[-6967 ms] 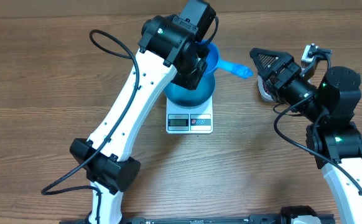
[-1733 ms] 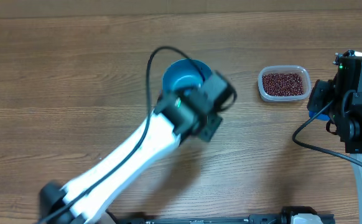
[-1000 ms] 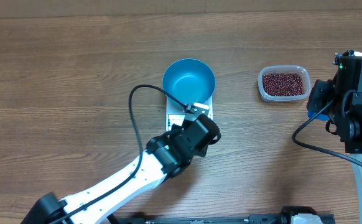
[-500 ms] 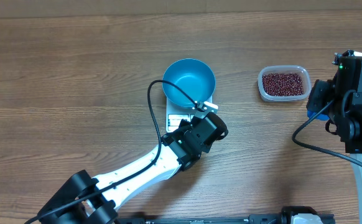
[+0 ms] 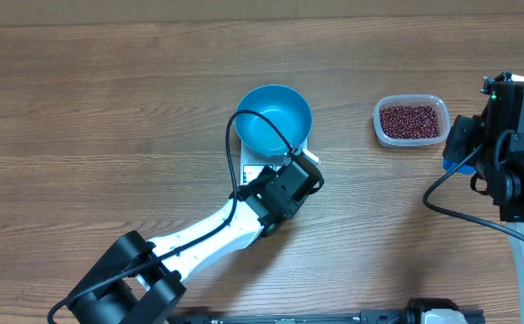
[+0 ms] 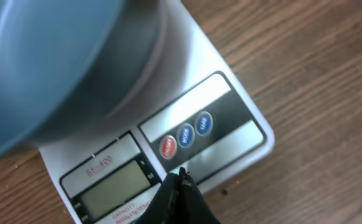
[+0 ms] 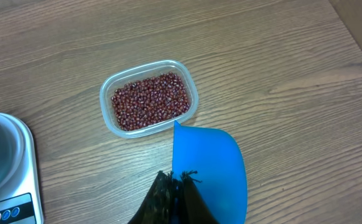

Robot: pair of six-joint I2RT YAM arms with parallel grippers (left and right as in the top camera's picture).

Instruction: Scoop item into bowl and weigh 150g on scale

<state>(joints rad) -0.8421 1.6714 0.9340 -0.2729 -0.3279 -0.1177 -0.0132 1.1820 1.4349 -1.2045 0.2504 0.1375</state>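
Left gripper pinched closed, tip at scale buttons; empty bowl on scale. Right gripper clamped scoop near beans (in tub). We judged off-target press could shove scale, skew tare.

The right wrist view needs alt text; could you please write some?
The right end effector grips a small blue plastic scoop above a wooden table. Beyond it sits a clear rectangular plastic tub of small dark red-brown beans; the corner of a white scale shows at the left edge.
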